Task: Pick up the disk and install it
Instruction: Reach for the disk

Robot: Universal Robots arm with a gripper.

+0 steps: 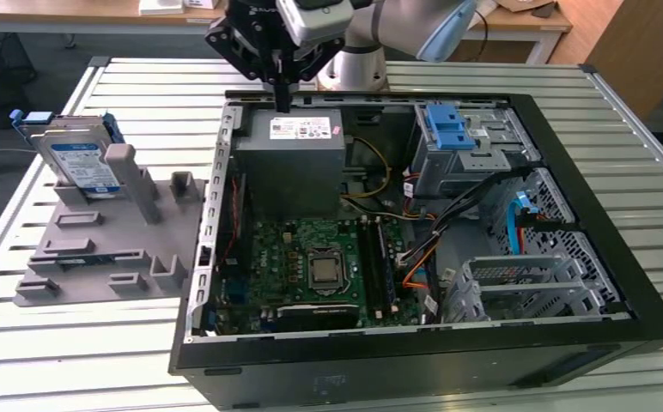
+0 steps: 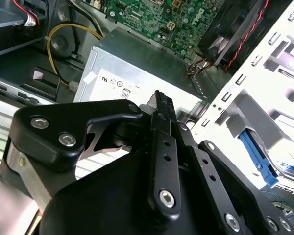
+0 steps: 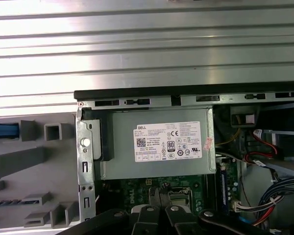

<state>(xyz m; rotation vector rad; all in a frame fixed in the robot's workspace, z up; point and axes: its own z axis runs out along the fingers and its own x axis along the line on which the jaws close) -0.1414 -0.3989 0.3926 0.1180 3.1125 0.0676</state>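
Exterior view: gripper (image 1: 280,101) hung over power supply (image 1: 297,167), fingers pressed together, empty; gripping the upright disk (image 1: 80,163) likely needed them spread.

Metal disk (image 1: 80,163); gripper (image 1: 280,99) seemingly matt black plastic.

A white slatted metal table (image 1: 68,352) lies below the pincer (image 1: 280,103), a pale wooden desk on white legs (image 1: 538,23) standing beyond it

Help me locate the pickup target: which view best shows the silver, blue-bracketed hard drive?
Exterior view: the silver hard drive stands upright, label visible, in the grey fixture. The first wrist view catches a blue sliver, probably its bracket.
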